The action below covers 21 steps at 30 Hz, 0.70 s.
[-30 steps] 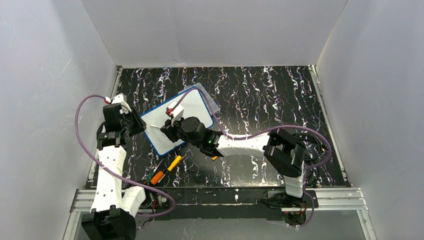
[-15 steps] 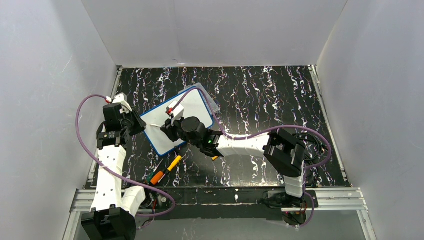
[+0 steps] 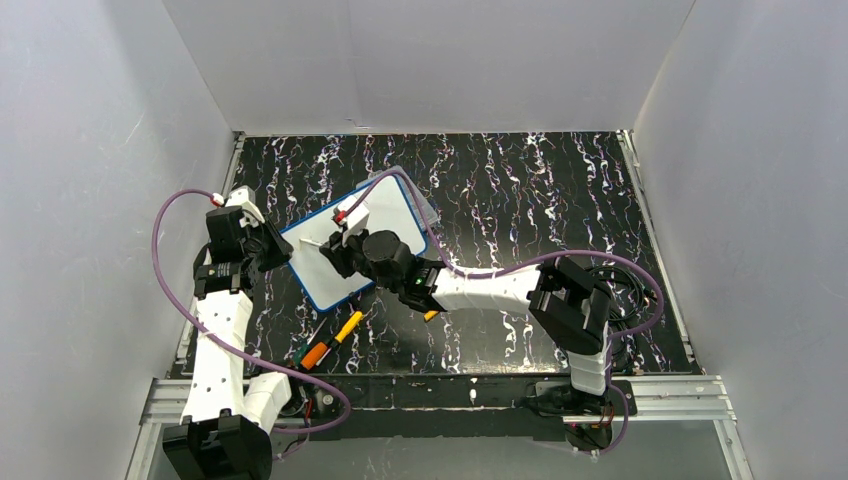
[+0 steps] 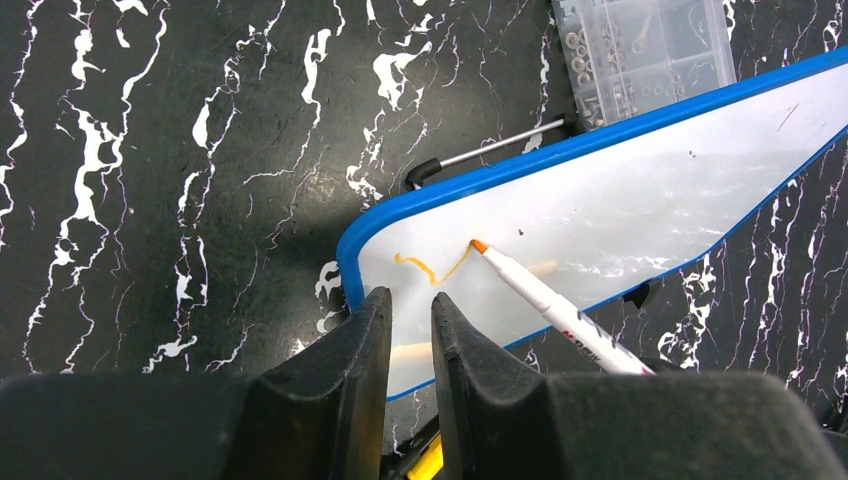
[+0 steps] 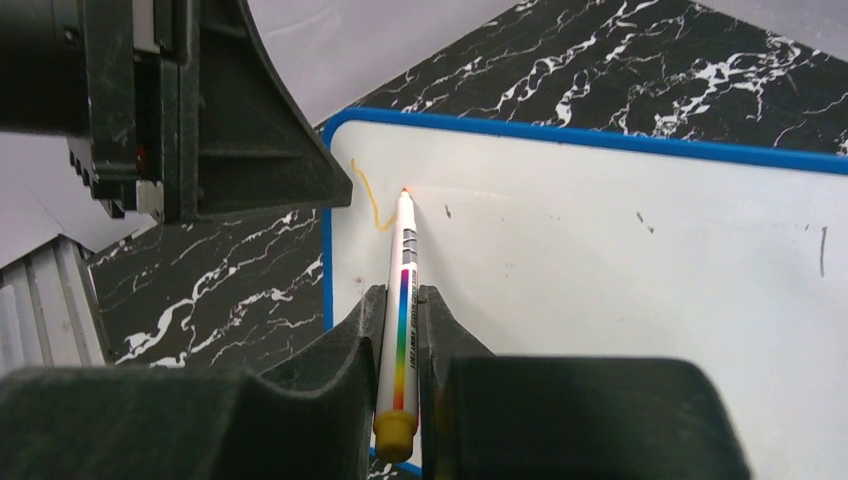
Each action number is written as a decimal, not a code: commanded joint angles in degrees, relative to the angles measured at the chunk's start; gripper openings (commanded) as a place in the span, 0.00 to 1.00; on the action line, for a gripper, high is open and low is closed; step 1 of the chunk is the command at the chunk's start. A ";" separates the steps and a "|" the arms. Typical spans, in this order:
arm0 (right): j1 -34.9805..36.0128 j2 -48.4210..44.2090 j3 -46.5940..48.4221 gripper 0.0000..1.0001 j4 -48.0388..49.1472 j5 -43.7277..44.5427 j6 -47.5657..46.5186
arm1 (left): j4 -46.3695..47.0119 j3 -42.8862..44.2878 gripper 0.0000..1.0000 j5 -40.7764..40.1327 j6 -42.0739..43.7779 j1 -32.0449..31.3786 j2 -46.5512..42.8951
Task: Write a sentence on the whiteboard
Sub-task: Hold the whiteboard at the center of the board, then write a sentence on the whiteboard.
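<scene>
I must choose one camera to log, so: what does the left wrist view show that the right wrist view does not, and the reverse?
Only the left wrist view: the clear compartment box beyond the whiteboard. Only the right wrist view: the rainbow-striped barrel of the marker, clamped in the right gripper. Both: the board's blue rim, the marker's tip and a short orange stroke.

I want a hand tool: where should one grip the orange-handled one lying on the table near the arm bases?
Grip the tool at mid-handle, from straight above, fingers across its length: it lies flat, diagonal, on the table.
</scene>
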 commanded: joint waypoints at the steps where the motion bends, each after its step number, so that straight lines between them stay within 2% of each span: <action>1: -0.10 -0.12 3.71 0.01 2.80 2.27 -1.76 | -0.16 -0.44 0.20 1.32 0.37 -0.14 -0.42; 10: -0.10 0.68 4.86 0.01 2.09 2.54 -2.13 | -0.30 -0.20 0.20 1.10 0.60 -0.18 -0.68; 21: -0.08 -1.04 0.17 0.01 2.08 3.11 -1.18 | -0.60 0.15 0.20 0.02 0.56 -0.17 -1.09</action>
